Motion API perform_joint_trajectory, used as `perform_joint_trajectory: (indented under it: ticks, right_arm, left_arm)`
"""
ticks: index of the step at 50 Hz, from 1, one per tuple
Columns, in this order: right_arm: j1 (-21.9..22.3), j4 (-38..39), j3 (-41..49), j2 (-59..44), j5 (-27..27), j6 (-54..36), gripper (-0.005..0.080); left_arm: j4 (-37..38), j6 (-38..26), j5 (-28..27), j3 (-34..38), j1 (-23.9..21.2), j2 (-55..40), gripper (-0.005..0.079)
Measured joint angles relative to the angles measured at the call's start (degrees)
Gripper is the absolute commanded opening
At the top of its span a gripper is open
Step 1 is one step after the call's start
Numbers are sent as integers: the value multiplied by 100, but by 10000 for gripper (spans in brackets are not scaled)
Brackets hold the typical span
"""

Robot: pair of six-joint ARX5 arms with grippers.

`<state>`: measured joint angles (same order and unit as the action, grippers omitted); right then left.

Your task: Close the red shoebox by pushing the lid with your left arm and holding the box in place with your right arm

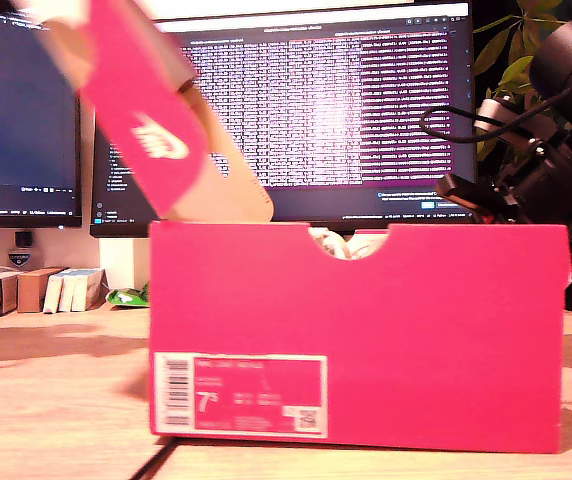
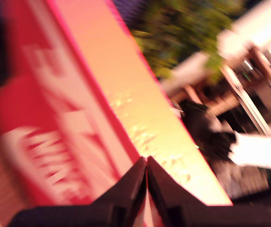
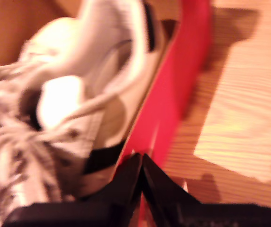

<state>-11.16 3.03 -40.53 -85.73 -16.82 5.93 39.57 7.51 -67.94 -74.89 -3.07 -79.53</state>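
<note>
Lid (image 1: 141, 120) tilted up, first tool (image 2: 146, 163) pinched against it

lid (image 1: 141, 120): motion-blurred, cut by exterior view's top edge, logo smeared | label (image 1: 240, 395): print too small to read except 7 | shoe (image 1: 351, 243): only a sliver above box (image 1: 366, 330) notch | my first gripper (image 2: 146, 163), my second gripper (image 3: 141, 158): blurred, cut by frame edges
</note>
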Motion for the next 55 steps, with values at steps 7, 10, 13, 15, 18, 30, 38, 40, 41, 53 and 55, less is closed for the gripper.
perform_joint_trajectory:
  ticks: [7, 10, 13, 15, 18, 30, 38, 40, 41, 53, 55]
  right_arm:
    - [463, -428, -332, 0, 190, -275, -12]
    - [660, -608, -498, 0, 236, -444, -12]
    - [855, -789, -656, 0, 245, -575, -12]
    - [970, -890, -739, 0, 245, -603, -13]
    - [1088, -1056, -841, 0, 247, -750, -12]
    - [1270, -1539, -903, 0, 417, -1012, -12]
    - [1300, -1779, -903, 11, 586, -1187, -13]
    - [1300, -1832, -903, 35, 586, -1187, -12]
    - [1300, -1860, -903, 55, 586, -1187, -12]
    - [1119, -2072, -903, 885, 57, -925, -12]
    - [1012, -2068, -903, 1043, -96, -828, -13]
  left_arm:
    - [-614, 402, 44, -44, -520, 0, -19]
    - [-837, 575, 37, -46, -726, -2, -19]
    - [-999, 719, -11, -48, -960, -7, -19]
    - [-1005, 730, -37, -48, -1119, -15, -19]
    - [-1029, 761, -76, -66, -1331, -68, -19]
    - [-944, 750, 382, -1117, -1399, -162, -19]
    - [-221, 306, 1051, -1360, -1220, 153, -19]
    - [74, 254, 1263, -1360, -1174, 219, -19]
    - [214, -57, 1392, -1360, -1161, 238, -19]
    - [1283, -1078, 2717, -1355, -1113, 258, -19]
    - [1314, -1121, 2798, -1355, -1113, 260, -19]
